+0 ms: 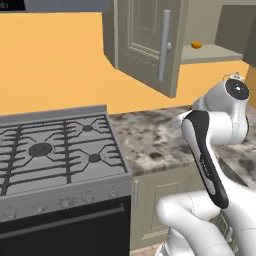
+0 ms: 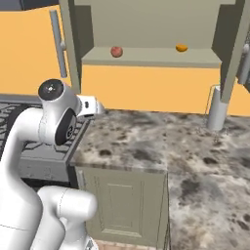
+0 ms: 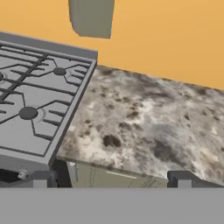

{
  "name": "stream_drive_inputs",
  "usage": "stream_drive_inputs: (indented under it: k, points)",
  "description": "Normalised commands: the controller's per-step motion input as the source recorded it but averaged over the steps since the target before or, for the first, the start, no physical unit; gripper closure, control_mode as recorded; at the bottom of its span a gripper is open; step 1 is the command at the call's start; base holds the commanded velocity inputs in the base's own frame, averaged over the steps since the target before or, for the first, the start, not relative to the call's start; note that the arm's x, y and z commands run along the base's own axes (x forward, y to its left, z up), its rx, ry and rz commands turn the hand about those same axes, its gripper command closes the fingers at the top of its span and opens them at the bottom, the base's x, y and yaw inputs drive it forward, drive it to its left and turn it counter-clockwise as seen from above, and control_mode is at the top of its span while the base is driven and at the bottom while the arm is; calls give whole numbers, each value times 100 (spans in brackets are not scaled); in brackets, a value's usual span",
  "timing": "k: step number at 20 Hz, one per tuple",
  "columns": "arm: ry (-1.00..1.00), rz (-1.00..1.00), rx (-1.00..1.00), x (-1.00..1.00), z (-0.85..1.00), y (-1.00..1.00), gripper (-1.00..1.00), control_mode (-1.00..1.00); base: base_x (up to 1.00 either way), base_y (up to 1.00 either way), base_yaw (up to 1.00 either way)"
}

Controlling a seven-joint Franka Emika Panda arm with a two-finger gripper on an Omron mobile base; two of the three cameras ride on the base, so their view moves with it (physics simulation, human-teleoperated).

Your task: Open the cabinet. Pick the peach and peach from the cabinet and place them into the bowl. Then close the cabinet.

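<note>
With both cabinet (image 2: 151, 29) doors swung open, reddish peach (image 2: 116, 51) sits left on the shelf, orange peach (image 2: 181, 48) right, well apart. Gripper (image 3: 111, 177) jaws spread wide, empty, over the speckled counter (image 3: 148, 127) beside the gas stove (image 3: 39, 100).

Cabinet (image 2: 146, 29) cut off at 12 o'clock edge in right base view; its right door (image 2: 242, 53) clipped at 3 o'clock. Stove (image 1: 55, 150) cropped at 9 o'clock.

You have no readable text, label, brand, number or sign on anything here; any markings are too blurred to make out.
</note>
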Motion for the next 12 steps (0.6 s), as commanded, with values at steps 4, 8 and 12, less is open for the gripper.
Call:
stream_drive_inputs:
  k: [4, 8, 12]
  points:
    - [0, 0, 0, 0, 0, 0, -100, 100, 2, -72, 1]
    - [0, 0, 0, 0, 0, 0, -100, 100, -61, -93, -1]
    - [0, 0, 0, 0, 0, 0, -100, 100, 19, -5, 0]
